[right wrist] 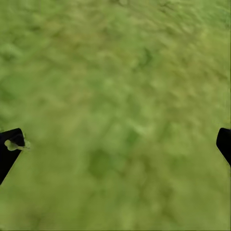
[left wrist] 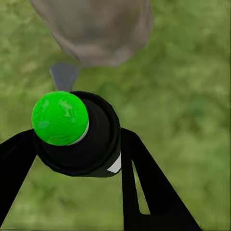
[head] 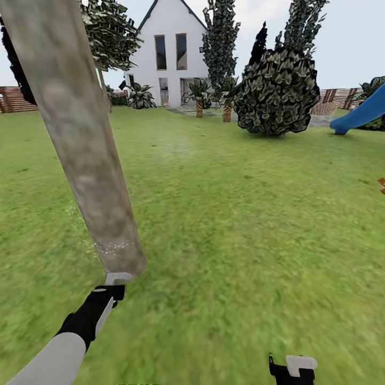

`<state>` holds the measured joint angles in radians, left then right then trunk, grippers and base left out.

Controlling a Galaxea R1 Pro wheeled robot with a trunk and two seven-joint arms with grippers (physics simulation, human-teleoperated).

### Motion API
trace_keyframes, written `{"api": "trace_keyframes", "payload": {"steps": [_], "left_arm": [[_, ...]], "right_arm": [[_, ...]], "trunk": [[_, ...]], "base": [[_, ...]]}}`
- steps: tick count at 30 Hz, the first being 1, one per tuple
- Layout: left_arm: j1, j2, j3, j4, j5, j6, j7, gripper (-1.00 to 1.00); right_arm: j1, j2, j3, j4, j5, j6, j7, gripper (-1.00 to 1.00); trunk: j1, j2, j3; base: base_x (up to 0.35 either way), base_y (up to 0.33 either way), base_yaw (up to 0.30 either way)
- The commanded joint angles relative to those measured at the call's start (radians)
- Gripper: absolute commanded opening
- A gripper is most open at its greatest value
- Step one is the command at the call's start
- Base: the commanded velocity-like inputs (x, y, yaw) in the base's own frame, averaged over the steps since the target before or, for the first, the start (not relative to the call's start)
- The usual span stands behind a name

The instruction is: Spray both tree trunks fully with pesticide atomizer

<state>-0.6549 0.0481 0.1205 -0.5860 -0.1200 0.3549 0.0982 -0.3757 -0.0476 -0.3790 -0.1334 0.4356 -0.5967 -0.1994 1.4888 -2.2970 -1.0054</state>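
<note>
Low at the near edge of the head view, the left gripper [head: 109,293] is closed around the pesticide atomizer [left wrist: 77,132], its two dark fingers [left wrist: 144,178] pressed against the black body on either side. In the left wrist view the atomizer's green round cap [left wrist: 59,118] faces the camera and a small grey nozzle [left wrist: 63,76] points ahead, straight at the foot of the tree trunk [head: 80,133]. That aim seems deliberate: holding the nozzle just short of the bark, close but apart, would put the spray on the trunk and not on the lawn [head: 240,224]. A faint speckled band shows low on the trunk, possibly spray, though this is hard to confirm.

The right gripper [right wrist: 115,144] hangs over bare grass with its fingers spread wide and nothing between them.

Open grass lies to the right of the trunk and beyond it, giving plenty of room to circle the base. Farther off stand a dark round bush [head: 278,91], short palms [head: 199,96] and a white house [head: 171,53], with a blue slide [head: 361,113] at the right edge, all well apart from the trunk. The brown fence [head: 16,99] closes the far side.
</note>
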Motion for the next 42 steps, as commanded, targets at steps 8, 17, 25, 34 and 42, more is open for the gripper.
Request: {"api": "trace_keyframes", "payload": {"steps": [8,17,25,34,42], "left_arm": [[-0.006,0.098,-0.004,-0.048,0.000,0.018,-0.056,-1.00],[-0.098,0.259,-0.042,-0.071,-0.007,0.135,-0.344,-1.00],[-0.153,0.237,-0.051,-0.072,-0.039,0.136,-0.510,-1.00],[-0.209,0.324,-0.054,-0.065,-0.155,0.193,-0.577,-1.00],[-0.323,0.342,-0.049,-0.072,-0.202,0.259,-0.679,-1.00]], "right_arm": [[0.000,-0.001,0.000,-0.001,0.000,0.000,0.000,1.00],[0.000,-0.002,0.000,-0.001,0.002,0.001,0.000,1.00],[0.000,-0.002,0.000,-0.001,0.000,0.001,0.000,1.00],[0.000,-0.002,0.000,0.000,0.001,0.001,0.000,1.00],[0.000,-0.002,0.000,0.000,0.000,0.001,0.000,1.00]], "trunk": [[0.000,0.000,0.000],[0.000,0.000,0.000],[0.000,0.000,0.000],[0.000,0.000,0.000],[0.000,0.000,0.000]], "base": [[0.002,-0.002,0.121],[0.000,0.000,0.000],[0.000,0.000,0.072],[0.000,0.000,0.007],[0.000,0.000,0.000]]}}
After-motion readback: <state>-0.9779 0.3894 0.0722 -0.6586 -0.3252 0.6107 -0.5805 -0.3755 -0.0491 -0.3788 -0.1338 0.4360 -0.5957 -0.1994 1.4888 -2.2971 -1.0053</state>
